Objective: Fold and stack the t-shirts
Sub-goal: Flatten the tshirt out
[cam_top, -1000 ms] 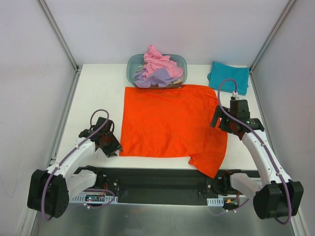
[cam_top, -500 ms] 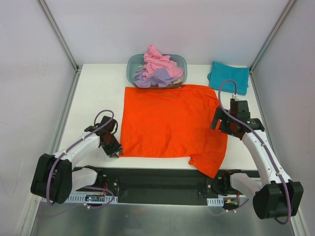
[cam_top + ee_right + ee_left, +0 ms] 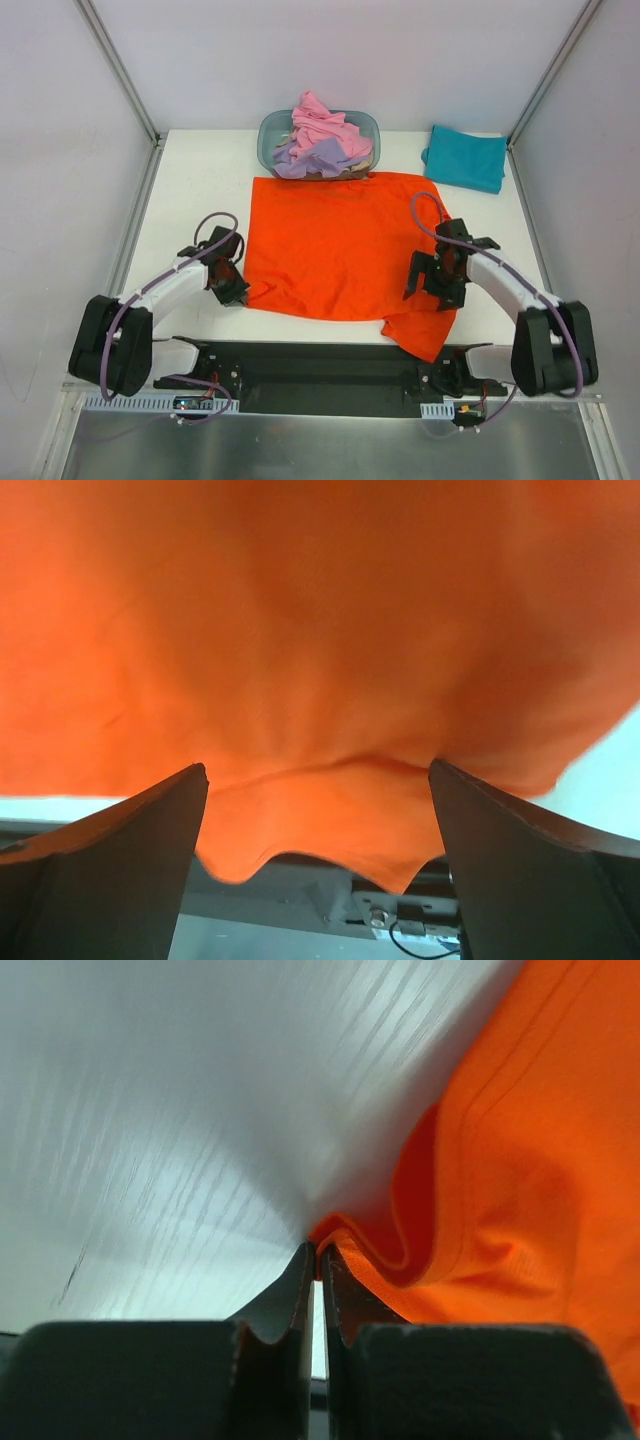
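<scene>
The orange t-shirt (image 3: 340,245) lies spread flat in the middle of the table, with one flap hanging over the near edge at the right. My left gripper (image 3: 238,290) is shut on the shirt's near left corner, and the pinched hem (image 3: 345,1235) bunches at its fingertips in the left wrist view. My right gripper (image 3: 428,283) is open, its jaws wide apart over the shirt's near right part (image 3: 320,680). A folded teal t-shirt (image 3: 464,157) lies at the back right. Pink (image 3: 322,122) and lavender (image 3: 312,158) t-shirts are heaped in the tub.
A translucent blue-grey tub (image 3: 268,132) stands at the back centre, touching the orange shirt's far edge. White walls enclose the table on the left, right and back. A black rail (image 3: 320,365) runs along the near edge between the arm bases.
My left gripper closed on the shirt's near left corner. My right gripper moved left and toward the near edge, onto the shirt's right part.
</scene>
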